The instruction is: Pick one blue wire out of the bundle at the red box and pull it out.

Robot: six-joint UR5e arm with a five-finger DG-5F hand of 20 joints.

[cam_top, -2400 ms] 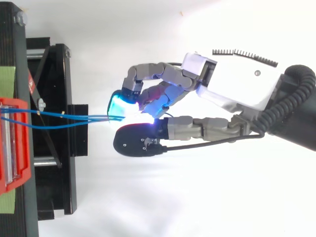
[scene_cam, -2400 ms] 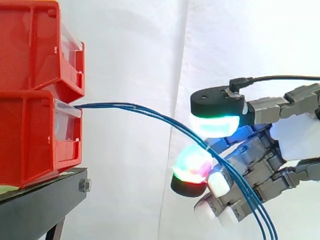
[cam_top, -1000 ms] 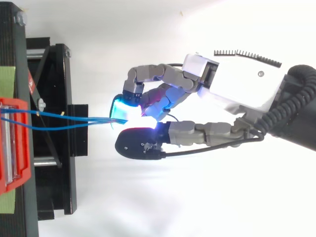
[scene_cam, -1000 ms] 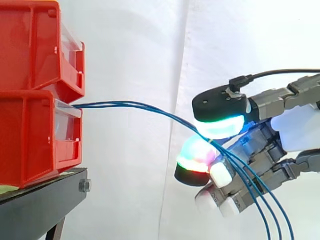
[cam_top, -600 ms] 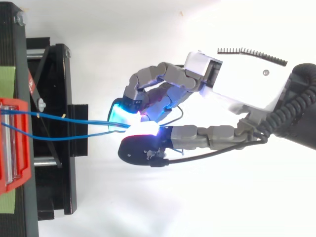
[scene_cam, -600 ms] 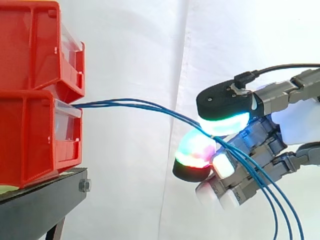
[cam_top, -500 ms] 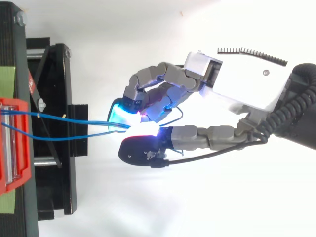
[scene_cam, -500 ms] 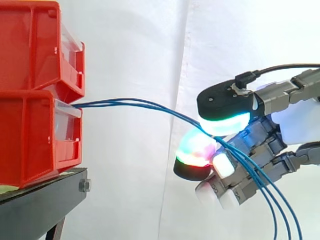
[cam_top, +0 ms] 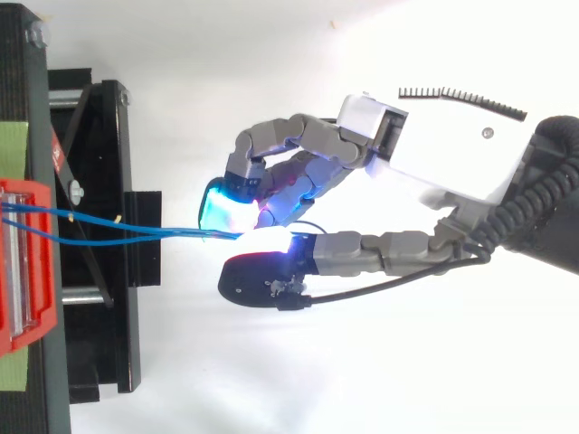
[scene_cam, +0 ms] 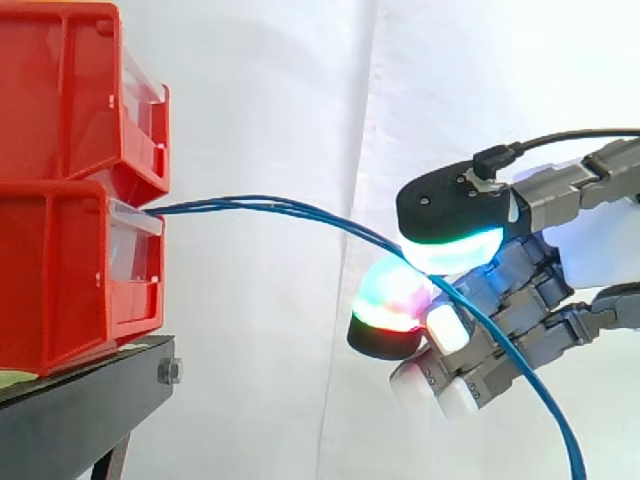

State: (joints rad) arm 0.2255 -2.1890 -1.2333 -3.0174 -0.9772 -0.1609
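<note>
Well, blue wires (scene_cam: 280,207) in red box (scene_cam: 60,280)

- Blue wires (scene_cam: 300,212): ends were hidden inside the lower red box (scene_cam: 60,270); the other end ran off the side view's bottom edge.
- Pad glow washed out the pinch in the top view; how many wires the robot hand (cam_top: 443,154) held couldn't be told.
- Lower red box and upper red box (scene_cam: 60,90) were cut by the left edge.
- Black stand (scene_cam: 70,420) was cut at the bottom left.
</note>
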